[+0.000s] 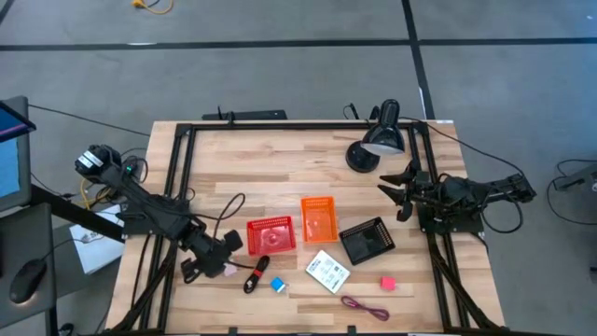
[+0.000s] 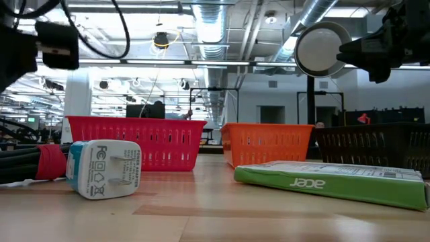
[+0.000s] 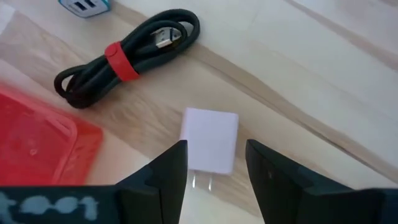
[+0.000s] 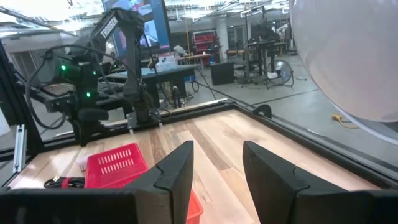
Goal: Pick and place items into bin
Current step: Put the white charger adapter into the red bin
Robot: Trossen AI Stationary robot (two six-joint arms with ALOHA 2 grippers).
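Observation:
My left gripper [image 1: 222, 258] [image 3: 214, 180] is open and low over the table's near left part. Its fingers stand on either side of the pale pink cube [image 3: 210, 140] [image 1: 229, 270], a small plug block lying flat with its prongs toward the gripper; I cannot tell whether they touch it. Beside it lie the black-and-red coiled piece [image 3: 124, 53] [image 1: 256, 276] and the blue cube [image 1: 278, 285] [image 2: 104, 168]. The white card [image 1: 327, 271], bright pink cube [image 1: 387, 282] and maroon cord [image 1: 364, 306] lie nearer the front edge. My right gripper [image 1: 395, 191] [image 4: 217, 168] waits open, raised at the right.
A red bin [image 1: 270, 235], an orange bin [image 1: 318, 219] and a black bin [image 1: 367, 241] stand in a row mid-table. A black desk lamp [image 1: 378, 140] stands at the far right, close to my right gripper. A black frame [image 1: 182, 159] borders the table.

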